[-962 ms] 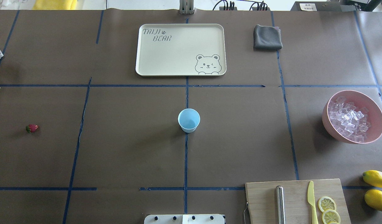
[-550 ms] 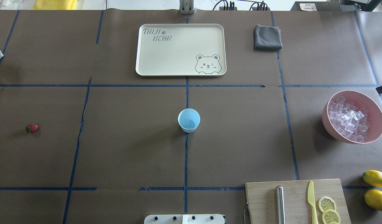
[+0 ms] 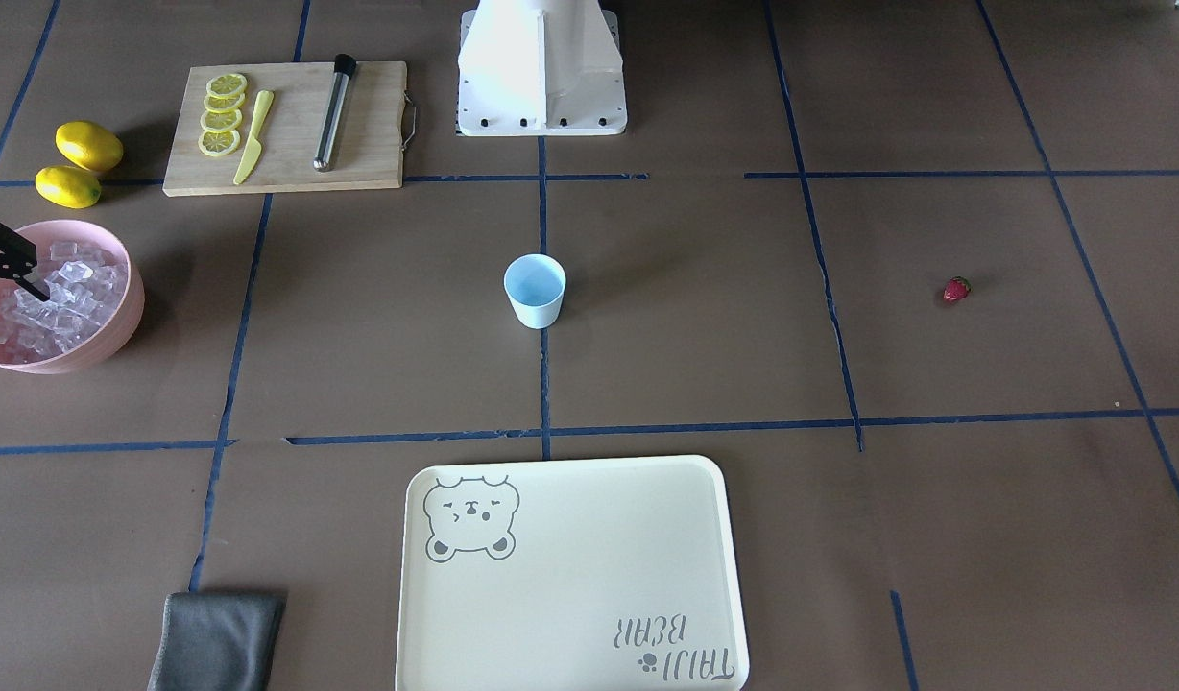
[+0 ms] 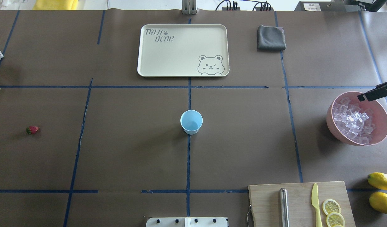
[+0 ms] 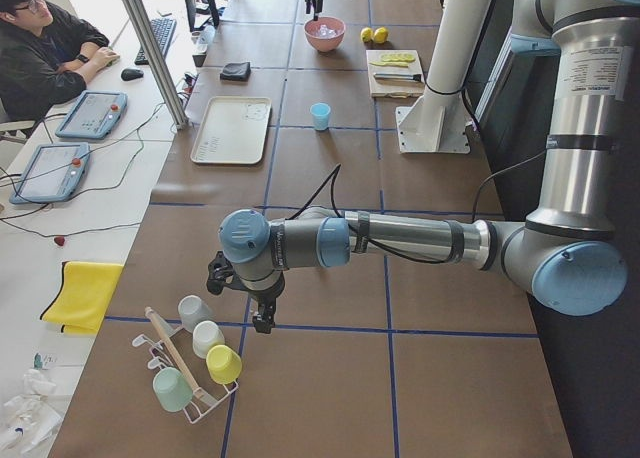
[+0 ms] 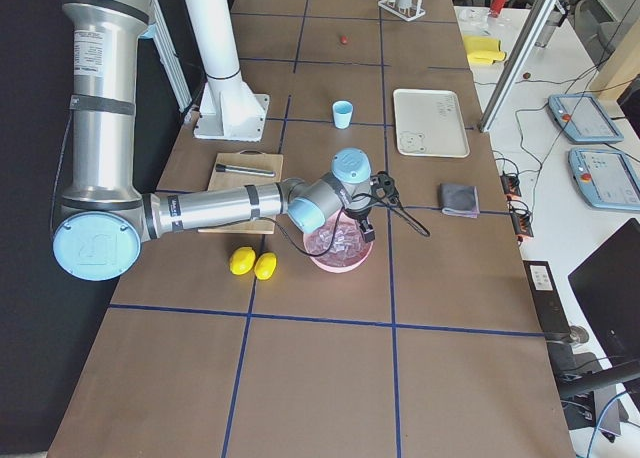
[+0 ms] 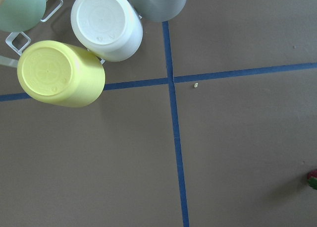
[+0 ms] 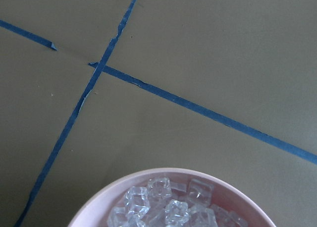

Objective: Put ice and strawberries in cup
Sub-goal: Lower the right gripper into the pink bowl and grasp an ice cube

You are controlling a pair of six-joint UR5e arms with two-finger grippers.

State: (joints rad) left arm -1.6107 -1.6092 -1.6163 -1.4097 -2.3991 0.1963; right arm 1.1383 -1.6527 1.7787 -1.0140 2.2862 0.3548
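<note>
Ice (image 4: 352, 119) lies heaped in a pink bowl (image 4: 330, 124); right end effector (image 4: 365, 96) hangs over its rim, probably to fetch cubes for the blue cup (image 4: 191, 122). Released or clenched: cannot tell.

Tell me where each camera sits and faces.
Front: across table, facing base; right gripper at bowl.
Overhead: behind robot, looking down; same gripper.
Left: table end; left arm near.
Right: opposite end; right arm near.
Left wrist: down at rack cups; no body.
Right wrist: down at ice; no body.
Shared: fixed views all show cup.
</note>
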